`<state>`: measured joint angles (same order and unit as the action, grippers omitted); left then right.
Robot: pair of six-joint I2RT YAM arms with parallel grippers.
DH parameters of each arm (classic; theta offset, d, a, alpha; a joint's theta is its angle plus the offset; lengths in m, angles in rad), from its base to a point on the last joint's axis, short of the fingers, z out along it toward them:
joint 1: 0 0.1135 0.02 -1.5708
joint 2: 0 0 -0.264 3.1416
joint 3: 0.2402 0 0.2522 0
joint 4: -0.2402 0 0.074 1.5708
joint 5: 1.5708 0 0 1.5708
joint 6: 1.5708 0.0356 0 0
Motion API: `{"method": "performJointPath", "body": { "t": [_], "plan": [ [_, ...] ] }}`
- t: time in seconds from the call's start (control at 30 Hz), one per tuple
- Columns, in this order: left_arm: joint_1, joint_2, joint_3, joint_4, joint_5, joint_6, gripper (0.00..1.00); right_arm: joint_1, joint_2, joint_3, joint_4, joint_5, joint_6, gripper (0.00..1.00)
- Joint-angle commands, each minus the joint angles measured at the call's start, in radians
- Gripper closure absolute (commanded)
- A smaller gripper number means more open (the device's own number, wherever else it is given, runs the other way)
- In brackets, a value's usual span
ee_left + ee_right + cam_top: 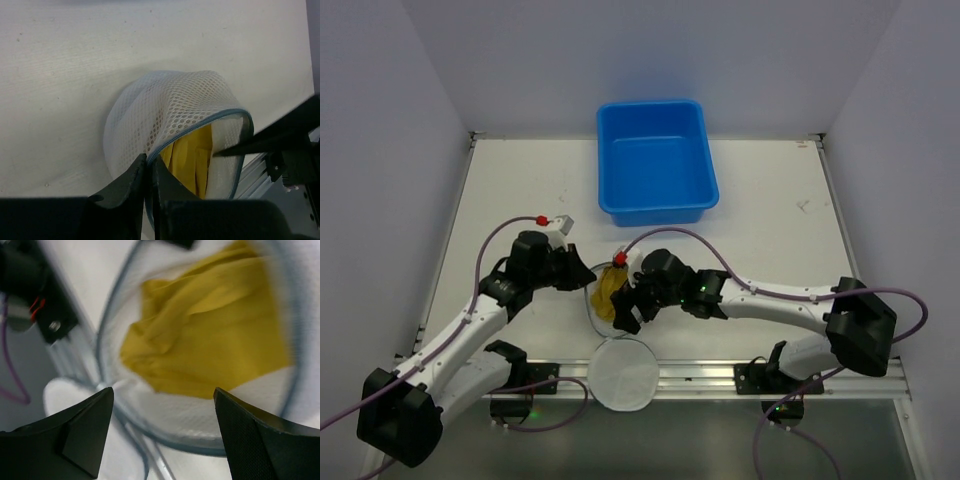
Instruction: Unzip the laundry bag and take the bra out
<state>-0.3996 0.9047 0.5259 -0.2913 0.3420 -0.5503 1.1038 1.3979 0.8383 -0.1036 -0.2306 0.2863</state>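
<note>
Right wrist: bra [210,345] beyond parted fingers [80,435]

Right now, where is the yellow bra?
Top view, centre, towards the near edge: the bra sits in the open bag, on the near side of the blue tub.

Centre of the overhead view: the arms [770,300] cover part of the laundry bag [625,375], and the bra [609,287] shows as a yellow patch. The right wrist view is blurred, and its top edge crops the bra. In the left wrist view, the bottom edge cuts off the left hand [149,162].
</note>
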Motion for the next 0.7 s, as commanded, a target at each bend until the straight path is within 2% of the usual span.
{"method": "performJointPath", "body": {
  "t": [0.0, 0.13, 0.23, 0.43, 0.67],
  "plan": [
    [0.005, -0.045, -0.021, 0.064, 0.048, -0.032, 0.88, -0.071, 0.003, 0.013, 0.053, 0.195, 0.18, 0.18],
    [-0.013, -0.099, -0.075, 0.127, 0.048, -0.15, 0.96, -0.18, -0.017, -0.007, 0.03, 0.229, 0.252, 0.17],
    [-0.057, -0.141, -0.122, 0.184, 0.014, -0.226, 1.0, -0.2, -0.031, -0.004, 0.022, 0.257, 0.241, 0.16],
    [-0.127, -0.136, -0.156, 0.231, -0.089, -0.287, 1.0, -0.177, -0.013, 0.022, 0.093, 0.154, 0.277, 0.16],
    [-0.137, -0.127, -0.155, 0.225, -0.136, -0.3, 1.0, -0.093, 0.062, 0.096, 0.07, 0.226, 0.298, 0.19]
  ]
}}
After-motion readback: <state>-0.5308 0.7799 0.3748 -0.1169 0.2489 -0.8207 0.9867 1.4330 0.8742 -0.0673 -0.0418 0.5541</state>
